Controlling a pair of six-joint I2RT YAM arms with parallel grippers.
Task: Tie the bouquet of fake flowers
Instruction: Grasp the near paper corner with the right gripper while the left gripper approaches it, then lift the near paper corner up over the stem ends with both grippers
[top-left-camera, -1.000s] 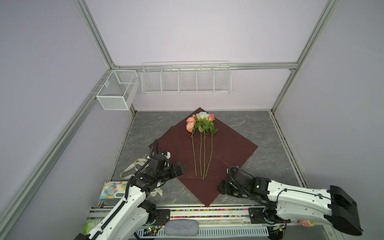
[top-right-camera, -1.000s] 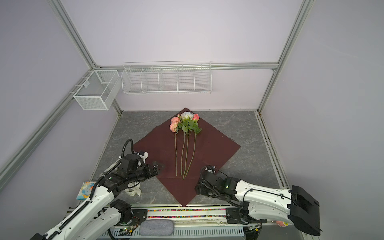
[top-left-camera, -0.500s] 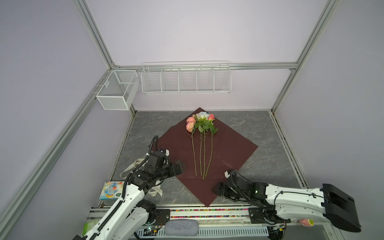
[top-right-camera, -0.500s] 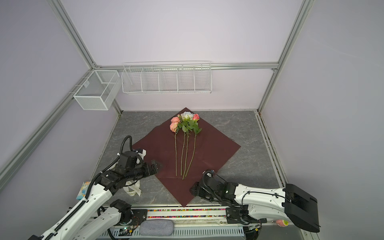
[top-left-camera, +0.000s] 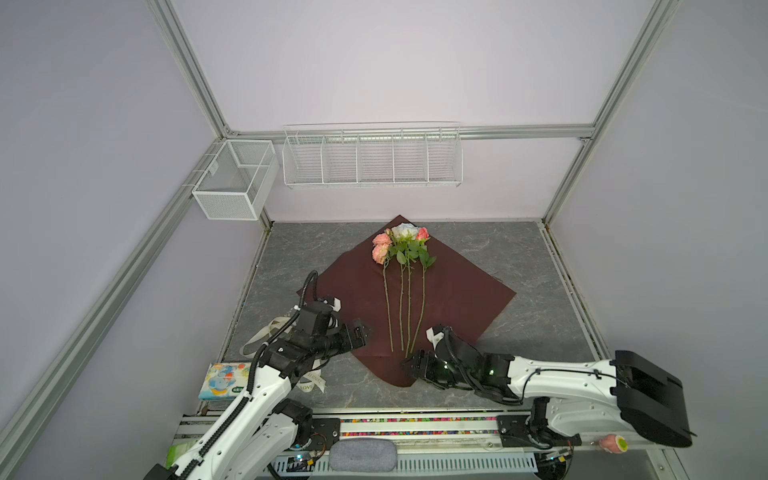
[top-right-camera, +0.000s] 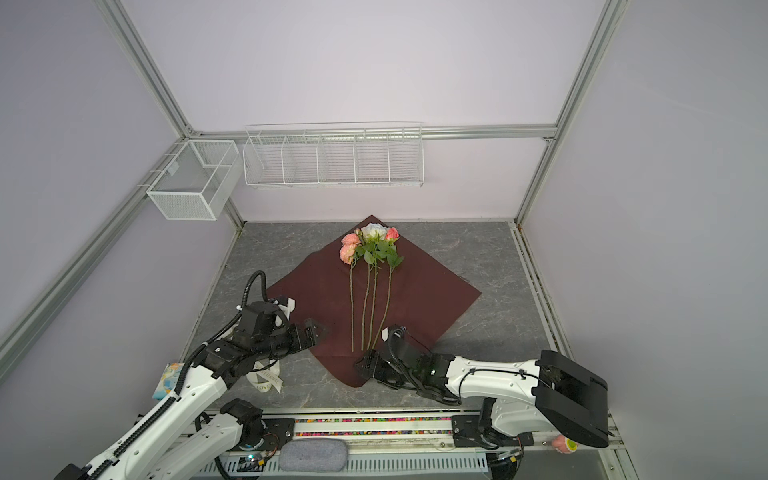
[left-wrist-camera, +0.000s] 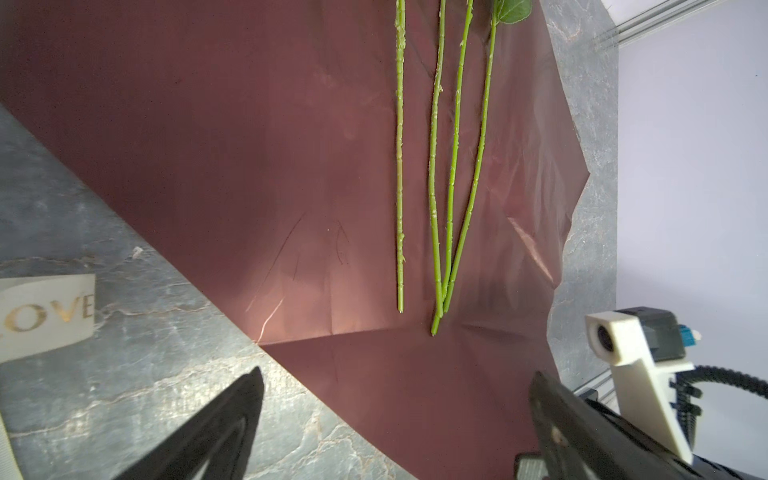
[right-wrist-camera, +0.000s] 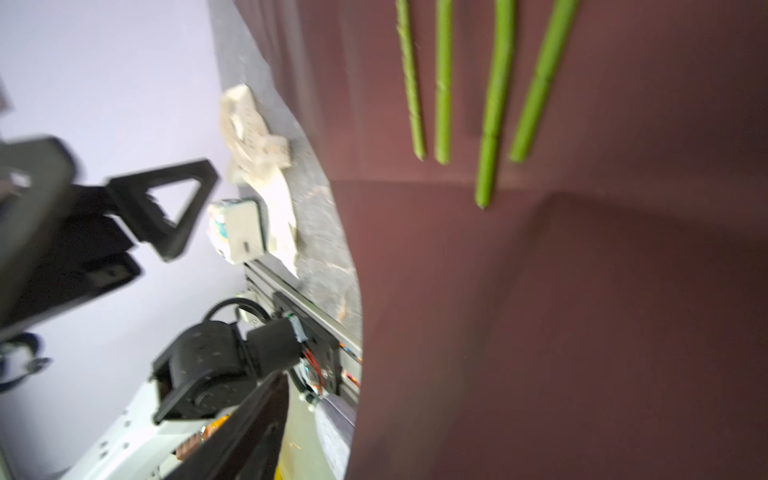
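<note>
Roses (top-left-camera: 405, 251) loose on red wrap (top-left-camera: 465, 299); wire rack (top-left-camera: 372, 160) + mesh bin (top-left-camera: 232, 187) on walls.

You've got the wrapping sheet (top-left-camera: 457, 299) mid-surface (top-left-camera: 540, 332), corners toward the edges. On it lies the bouquet of fake flowers (top-left-camera: 405, 249), heads at the sheet's back corner, stem ends near its front corner. The ribbon (top-left-camera: 309, 380) lies on the surface off the sheet's front-left side, with the tissue pack (top-left-camera: 224, 380) at the front-left corner. Your left gripper (top-left-camera: 361, 332) is over that front-left side. Your right gripper (top-left-camera: 415, 363) is at the front corner, beside the stem ends.
</note>
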